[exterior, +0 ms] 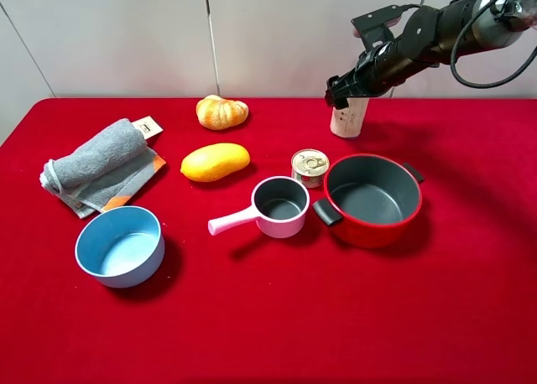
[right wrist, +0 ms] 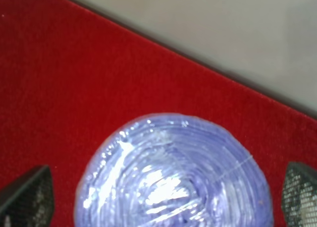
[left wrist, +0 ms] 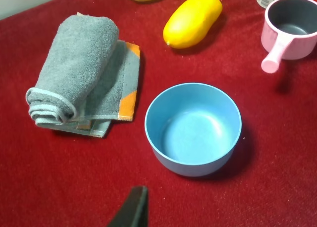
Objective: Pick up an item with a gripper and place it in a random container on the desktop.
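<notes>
The task is at its opening step: nothing is lifted yet. The right pincer (exterior: 339, 93) hangs directly over the small cylinder (exterior: 349, 117), which stands upright on the red bench (exterior: 470, 317). In the right wrist view the cylinder's crinkled lilac top (right wrist: 173, 172) fills the gap between the two fingers (right wrist: 27, 195), with red cloth showing on either side. So the pincer is spread wide around it and not touching, as far as can be seen.

What is left, by my reading, is nearly everything: close on the cylinder, lift it, carry it and let go over a container. The blue bowl (exterior: 126, 277) sits well away from the right pincer, across the bench, and is empty. It lies just in front of the left pincer (left wrist: 132, 207), of which only one dark tip shows, so I cannot tell whether that one is wide or narrow.
</notes>
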Tool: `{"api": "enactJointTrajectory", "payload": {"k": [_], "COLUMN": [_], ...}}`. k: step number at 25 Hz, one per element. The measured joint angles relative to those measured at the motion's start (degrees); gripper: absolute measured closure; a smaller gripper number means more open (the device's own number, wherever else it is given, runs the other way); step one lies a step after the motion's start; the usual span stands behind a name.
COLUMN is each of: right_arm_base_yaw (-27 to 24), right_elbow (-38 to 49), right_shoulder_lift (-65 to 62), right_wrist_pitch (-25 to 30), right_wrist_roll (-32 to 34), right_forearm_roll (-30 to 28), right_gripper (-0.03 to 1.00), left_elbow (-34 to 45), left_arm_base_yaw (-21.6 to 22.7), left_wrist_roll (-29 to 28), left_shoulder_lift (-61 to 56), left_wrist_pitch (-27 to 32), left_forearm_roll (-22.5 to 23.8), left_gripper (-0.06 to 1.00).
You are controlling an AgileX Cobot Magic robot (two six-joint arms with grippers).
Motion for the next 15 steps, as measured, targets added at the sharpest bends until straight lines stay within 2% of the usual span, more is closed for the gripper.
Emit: {"api": "enactJointTrajectory", "payload": {"k": [3,5,6,15], "right_arm_base_yaw": [0.00,0.00,0.00,0.00], "right_elbow": [0.00,0.00,0.00,0.00], "right_shoulder_lift": [0.00,0.00,0.00,0.00], "right_wrist_pitch": [0.00,0.00,0.00,0.05], "right_wrist_roll": [0.00,0.00,0.00,0.00], "right_forearm_roll": [0.02,0.09,0.15,0.22], "right_gripper": [0.37,0.49,0.51,0.51], "left_elbow": [0.00,0.00,0.00,0.00], "left_arm_base_yaw": [0.00,0.00,0.00,0.00], "left_wrist_roll": [0.00,0.00,0.00,0.00], "left_shoulder_lift": [0.00,0.00,0.00,0.00], "left_wrist_pitch": [0.00,0.00,0.00,0.00], "left_forearm_roll": [0.00,0.00,0.00,0.00], "left_gripper": [-0.05,-0.05,-0.05,-0.05]}}
